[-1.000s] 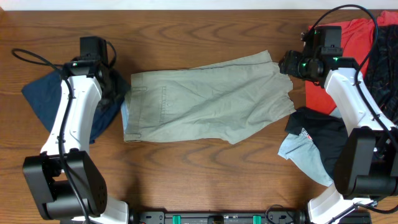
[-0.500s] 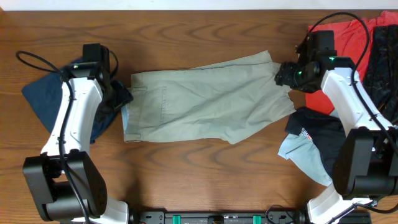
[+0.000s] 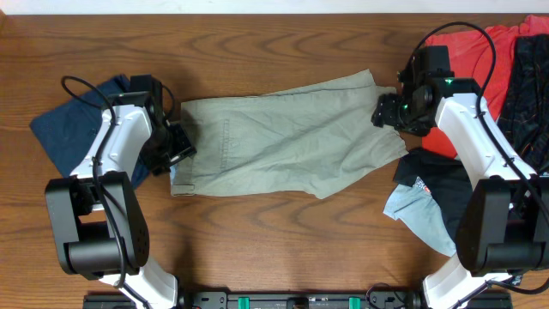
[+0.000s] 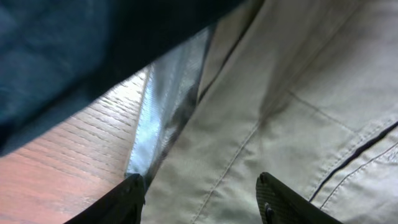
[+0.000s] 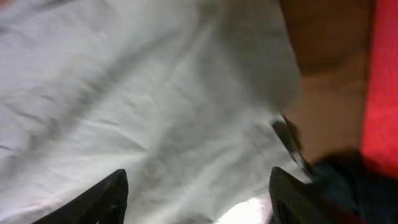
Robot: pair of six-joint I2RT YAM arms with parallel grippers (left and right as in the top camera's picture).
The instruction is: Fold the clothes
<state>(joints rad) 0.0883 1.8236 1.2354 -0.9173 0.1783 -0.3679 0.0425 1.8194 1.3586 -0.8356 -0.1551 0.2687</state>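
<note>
The khaki-grey shorts (image 3: 287, 137) lie spread flat mid-table, waistband to the left. My left gripper (image 3: 178, 144) is open over the waistband edge; in the left wrist view (image 4: 202, 199) its fingers straddle the khaki cloth (image 4: 298, 112) beside a light-blue strip (image 4: 155, 118). My right gripper (image 3: 383, 112) is open over the shorts' right leg hem; the right wrist view (image 5: 196, 196) shows pale cloth (image 5: 143, 93) between the fingers. Navy shorts (image 3: 73, 129) lie at the left. A red tee (image 3: 467, 60), a black printed piece (image 3: 442, 184) and a light-blue piece (image 3: 416, 215) lie at the right.
Wooden table (image 3: 283, 249) all round the clothes. A dark patterned garment (image 3: 532, 86) lies at the far right edge. Black cables run from both arms over the side piles.
My left gripper has moved right and down from the navy shorts onto the waistband edge. My right gripper has moved left and slightly down onto the khaki shorts' right hem.
</note>
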